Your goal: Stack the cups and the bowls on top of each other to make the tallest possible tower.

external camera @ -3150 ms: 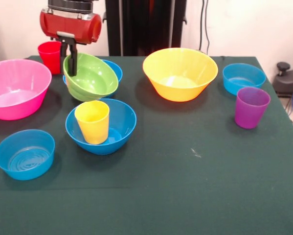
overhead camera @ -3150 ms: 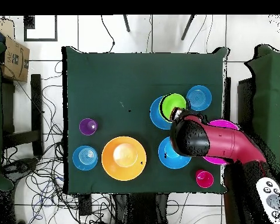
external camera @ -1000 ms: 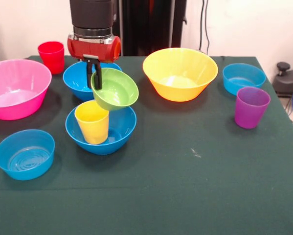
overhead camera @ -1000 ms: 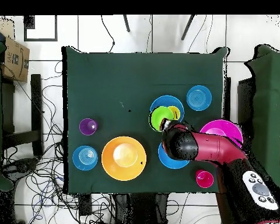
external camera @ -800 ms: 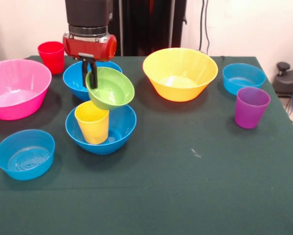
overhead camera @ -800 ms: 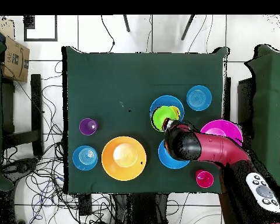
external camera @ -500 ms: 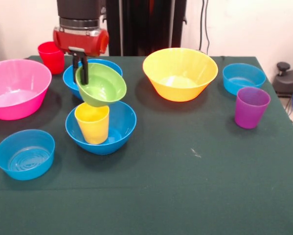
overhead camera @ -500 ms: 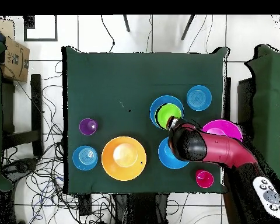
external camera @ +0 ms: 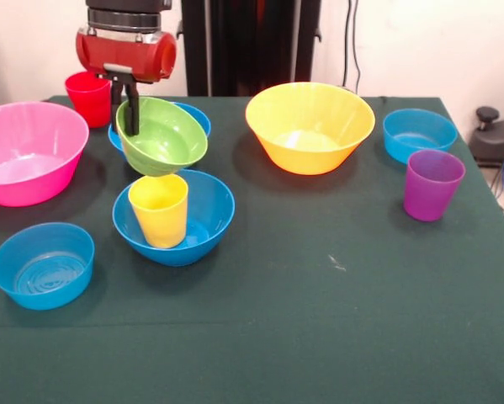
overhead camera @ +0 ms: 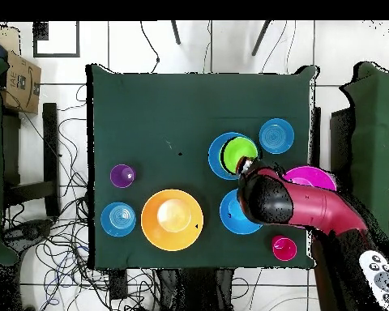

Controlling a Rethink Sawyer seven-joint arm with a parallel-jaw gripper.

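Observation:
My gripper (external camera: 128, 118) is shut on the rim of the lime green bowl (external camera: 166, 139) and holds it tilted just above the yellow cup (external camera: 159, 209). The cup stands upright inside a deep blue bowl (external camera: 201, 220). In the overhead view the green bowl (overhead camera: 241, 151) covers the cup, over that blue bowl (overhead camera: 217, 155), with my gripper (overhead camera: 245, 167) at its edge. A second deep blue bowl (external camera: 193, 117) sits behind. The red cup (external camera: 87, 96) is at the far left, the purple cup (external camera: 432, 183) at the right.
A large pink bowl (external camera: 26, 151) sits at the left and a large yellow-orange bowl (external camera: 309, 126) at the back middle. Light-blue bowls sit at front left (external camera: 43, 264) and back right (external camera: 418, 134). A grey device (external camera: 496, 135) stands beyond the table's right edge.
My gripper has carried the green bowl to the right of the yellow cup and back over it, slightly lower than before. The bowl stays tilted in my grip.

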